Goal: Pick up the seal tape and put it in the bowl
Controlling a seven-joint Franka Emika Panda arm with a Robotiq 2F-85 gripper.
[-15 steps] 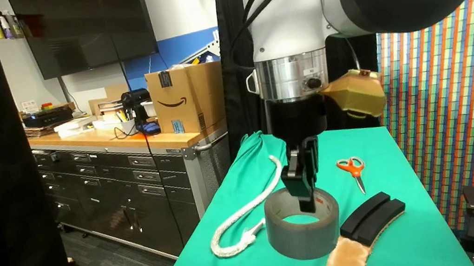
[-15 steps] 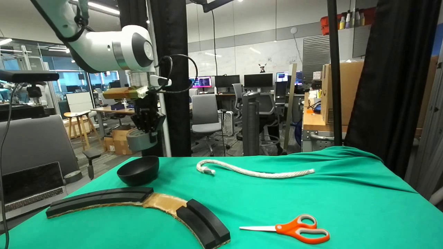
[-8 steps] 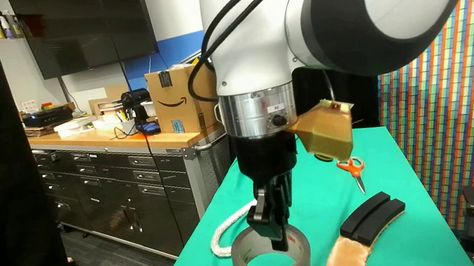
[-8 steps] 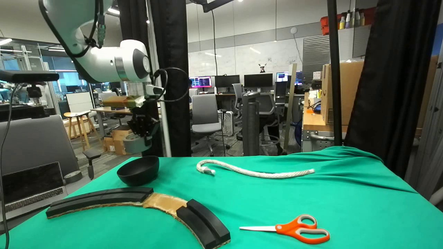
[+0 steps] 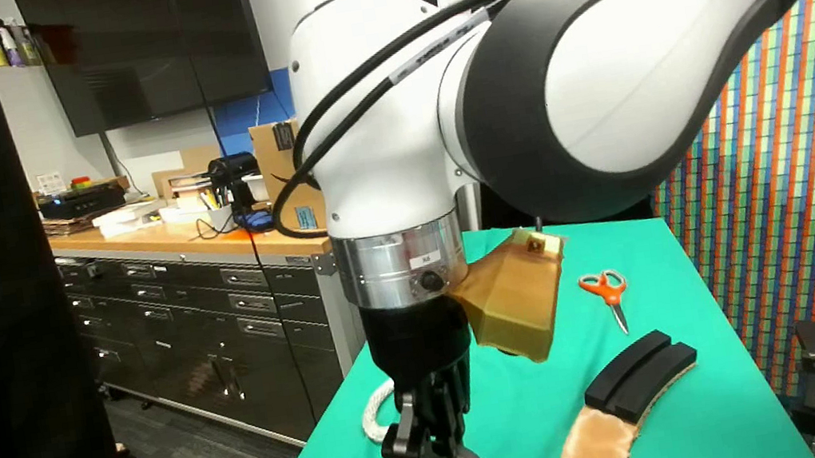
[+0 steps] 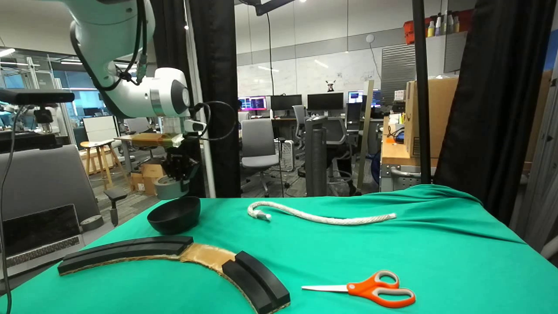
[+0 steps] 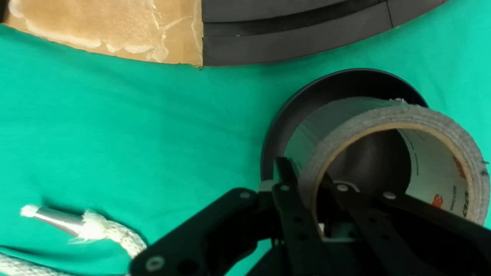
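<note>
Grey tape (image 6: 169, 189) above black bowl (image 6: 174, 217)

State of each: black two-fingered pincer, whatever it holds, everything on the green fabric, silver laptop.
Black round bowl: mouth up.
Grey ring-shaped roll of tape: raised over the bowl, not yet inside.
Black two-fingered pincer: shut on the roll's wall.
Long white rope: slack, one end hooked back.
Orange-and-grey-handled scissors: flat, blades closed.
Curved tan strip with black grooved blocks: flat, bare in the middle.
Silver laptop: open, screen dark.

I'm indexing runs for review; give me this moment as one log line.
gripper: shut on tape by its wall | tape: above bowl, not yet released | rope, scissors: on cloth
</note>
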